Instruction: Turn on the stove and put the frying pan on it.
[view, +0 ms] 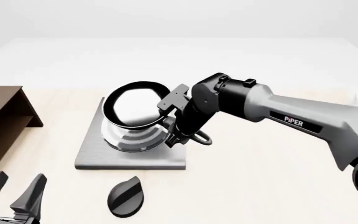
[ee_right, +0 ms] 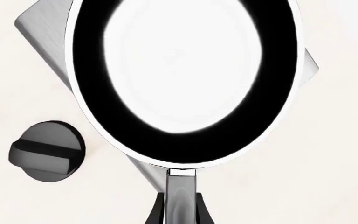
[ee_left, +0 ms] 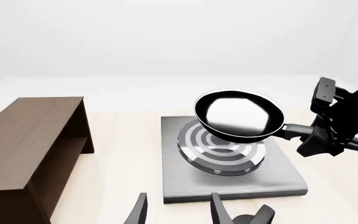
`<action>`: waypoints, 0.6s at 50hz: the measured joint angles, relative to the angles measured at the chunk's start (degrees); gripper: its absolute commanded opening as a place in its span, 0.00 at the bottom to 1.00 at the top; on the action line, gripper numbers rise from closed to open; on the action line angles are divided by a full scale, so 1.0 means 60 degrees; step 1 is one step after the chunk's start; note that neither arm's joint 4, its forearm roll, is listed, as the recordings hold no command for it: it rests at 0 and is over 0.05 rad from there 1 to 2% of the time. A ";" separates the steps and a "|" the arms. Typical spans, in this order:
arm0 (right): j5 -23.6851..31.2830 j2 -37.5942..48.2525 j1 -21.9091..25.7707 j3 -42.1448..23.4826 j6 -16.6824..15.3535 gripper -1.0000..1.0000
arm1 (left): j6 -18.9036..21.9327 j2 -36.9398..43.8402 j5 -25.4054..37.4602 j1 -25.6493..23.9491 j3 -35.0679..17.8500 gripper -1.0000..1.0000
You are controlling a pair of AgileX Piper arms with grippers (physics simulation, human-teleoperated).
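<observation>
1 frying pan (view: 132, 103), 1 stove (view: 92, 156), 1 knob (view: 126, 198).

The right arm reaches forward and to the left, its wrist bent down; the right gripper (view: 174, 135) is clamped on the pan handle; the left gripper (view: 14, 193) hangs low, fingers apart, holding nothing.

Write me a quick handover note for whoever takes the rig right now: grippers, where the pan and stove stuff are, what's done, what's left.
Right gripper: shut on the frying pan's handle, holding the frying pan in the air above the burner, not set down.
Left gripper: open, empty, at the near left by the knob.
Stove: flat on the table, knob just in front of it.
Done: pan picked up and brought over the stove.
Left: lower the pan onto the burner, release. Whether the knob is turned on cannot be told.
</observation>
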 measured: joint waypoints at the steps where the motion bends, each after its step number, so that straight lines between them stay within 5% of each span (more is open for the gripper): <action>1: -0.0031 0.0024 0.0020 0.0018 0.0021 0.00 | 0.0000 -0.0001 0.0000 0.0000 0.0000 1.00; 30: -0.0678 0.0511 0.0204 0.0416 0.0346 0.00 | -0.0009 -0.0014 -0.0002 0.0000 0.0000 1.00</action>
